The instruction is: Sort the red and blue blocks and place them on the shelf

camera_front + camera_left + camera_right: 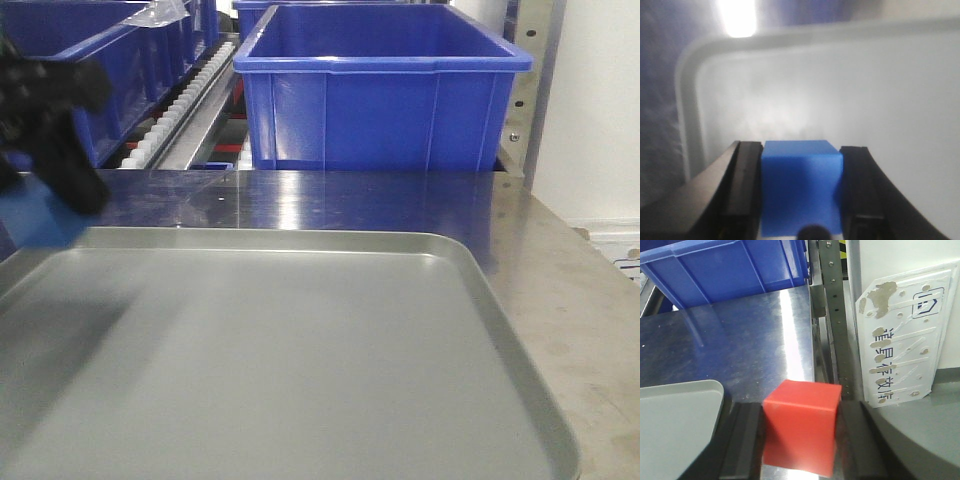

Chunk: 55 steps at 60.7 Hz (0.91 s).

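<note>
In the left wrist view the blue block [801,192] sits squarely between two black fingers, with my left gripper [801,148] shut on it above the grey tray [890,100]. From the front, that gripper [55,195] is a blurred black shape at the far left, with the blue block [35,222] over the tray's back left corner. My right gripper [801,407] is shut on the red block [800,427], held over the steel surface [740,340] beside the tray's corner [680,410]. The shelf [190,100] with its white roller tracks rises behind.
A large blue tub [380,90] stands on the steel ledge just beyond the tray [300,350], and another tub [90,40] sits at the back left. A perforated upright [832,305] and a worn white sign [905,335] lie to the right of the red block.
</note>
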{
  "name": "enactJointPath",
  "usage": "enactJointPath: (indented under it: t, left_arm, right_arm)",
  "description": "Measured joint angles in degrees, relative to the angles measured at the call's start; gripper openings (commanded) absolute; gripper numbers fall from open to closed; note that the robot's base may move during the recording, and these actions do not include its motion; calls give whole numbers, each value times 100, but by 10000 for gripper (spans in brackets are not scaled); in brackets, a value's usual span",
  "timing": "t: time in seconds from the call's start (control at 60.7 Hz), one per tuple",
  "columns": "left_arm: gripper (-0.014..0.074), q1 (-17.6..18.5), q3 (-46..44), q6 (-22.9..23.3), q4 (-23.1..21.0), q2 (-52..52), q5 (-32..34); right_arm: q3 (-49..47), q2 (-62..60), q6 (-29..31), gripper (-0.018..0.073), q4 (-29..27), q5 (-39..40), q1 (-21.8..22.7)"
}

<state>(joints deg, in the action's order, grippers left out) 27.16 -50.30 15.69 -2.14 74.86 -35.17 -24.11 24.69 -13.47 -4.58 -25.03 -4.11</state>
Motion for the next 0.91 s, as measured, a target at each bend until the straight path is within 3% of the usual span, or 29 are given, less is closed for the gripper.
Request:
enactJointPath:
  t: [0.132, 0.412, 0.659, 0.906]
  left_arm:
    - [124, -182, 0, 0, 104, -436, 5]
    - [124, -1003, 184, 0, 288, -1530, 65]
    - [124, -1712, 938, 0, 468, -2598, 236]
    - [124, -2074, 1718, 0, 489, -3702, 409]
  right_arm:
    - [0, 0, 0, 49, 0, 0, 0]
    - [0, 0, 0, 49, 0, 0, 0]
    - [0, 0, 0, 49, 4, 0, 0]
    - [0, 0, 0, 49, 4, 0, 0]
